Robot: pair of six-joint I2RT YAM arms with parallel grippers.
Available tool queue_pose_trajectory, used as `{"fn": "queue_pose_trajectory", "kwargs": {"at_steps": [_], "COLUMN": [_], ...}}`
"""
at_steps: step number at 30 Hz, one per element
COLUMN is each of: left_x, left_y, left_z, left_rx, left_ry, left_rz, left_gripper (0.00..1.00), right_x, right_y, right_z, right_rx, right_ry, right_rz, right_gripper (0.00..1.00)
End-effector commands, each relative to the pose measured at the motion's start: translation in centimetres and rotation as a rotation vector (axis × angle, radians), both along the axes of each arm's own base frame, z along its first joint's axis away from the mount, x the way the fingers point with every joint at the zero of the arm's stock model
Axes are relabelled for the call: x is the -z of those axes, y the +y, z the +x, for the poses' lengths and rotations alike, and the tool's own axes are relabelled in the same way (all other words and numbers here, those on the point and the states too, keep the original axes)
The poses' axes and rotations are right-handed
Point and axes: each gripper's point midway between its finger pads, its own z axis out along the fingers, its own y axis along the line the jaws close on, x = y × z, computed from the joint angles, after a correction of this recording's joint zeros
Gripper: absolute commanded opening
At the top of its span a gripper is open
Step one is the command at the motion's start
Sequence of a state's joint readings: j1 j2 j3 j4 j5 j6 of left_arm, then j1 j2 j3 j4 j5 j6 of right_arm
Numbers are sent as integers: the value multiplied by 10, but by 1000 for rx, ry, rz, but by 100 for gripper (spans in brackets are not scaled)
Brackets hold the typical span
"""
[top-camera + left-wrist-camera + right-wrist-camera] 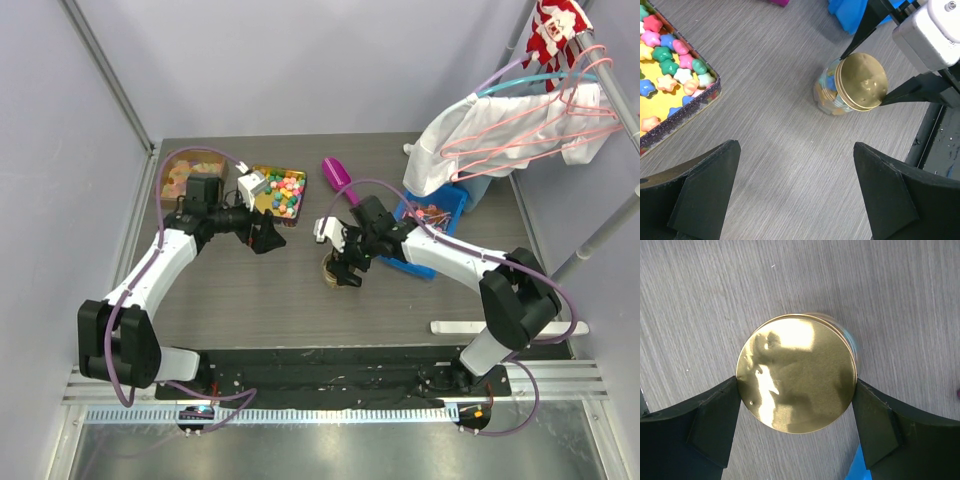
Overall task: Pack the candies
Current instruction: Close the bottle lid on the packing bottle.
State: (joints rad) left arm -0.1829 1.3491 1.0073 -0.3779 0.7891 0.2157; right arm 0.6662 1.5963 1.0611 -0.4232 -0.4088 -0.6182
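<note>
Star-shaped candies point(670, 70) in pink, green, orange and blue lie in a dark-rimmed tin tray point(690, 107) at the left. A small glass jar point(829, 100) holding candies stands on the table, topped by a gold lid point(797, 372). My right gripper point(796, 382) is shut on the lid, its two fingertips pressing the rim from opposite sides. My left gripper point(796, 145) hangs open over bare table between tray and jar, nothing between its fingers. From above, the jar point(340, 272) sits under the right gripper point(345, 262), and the left gripper point(268, 238) is near the tray point(300, 178).
A second tray of pale candies point(190, 178) lies at the back left. A purple scoop point(336, 175) and a blue bin point(432, 215) are behind the jar. Clothes on hangers point(520, 125) hang at the back right. A white strip point(500, 326) lies at the near right.
</note>
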Motion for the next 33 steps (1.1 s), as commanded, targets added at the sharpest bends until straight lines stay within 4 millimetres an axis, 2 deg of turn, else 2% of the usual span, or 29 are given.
{"fn": "queue_pose_trajectory", "kwargs": {"at_steps": [1,13,19,24,31,33], "left_x": [-5,-5,-4,-2,-2,-2], "left_y": [-6,-8,-9,-10,-10,-11], "left_z": [2,-1,-2,-2,-4,-4], "left_rx": [26,44,47,52,58,59], "left_ry": [-16,-4,2,9,13,15], "left_rz": [-39,-54,-57,-60,-65,-66], "left_gripper": [100,100,100,100,100,100], "right_x": [-8,1,-6,-1,-19,-17], "right_y": [11,10,8,6,6,4], "right_z": [13,19,20,20,22,22], "right_rx": [16,23,24,27,35,37], "right_ry": [-45,-44,-66,-59,-85,-85], "right_rz": [46,18,16,-3,18,8], "right_gripper": [76,77,77,78,79,79]}}
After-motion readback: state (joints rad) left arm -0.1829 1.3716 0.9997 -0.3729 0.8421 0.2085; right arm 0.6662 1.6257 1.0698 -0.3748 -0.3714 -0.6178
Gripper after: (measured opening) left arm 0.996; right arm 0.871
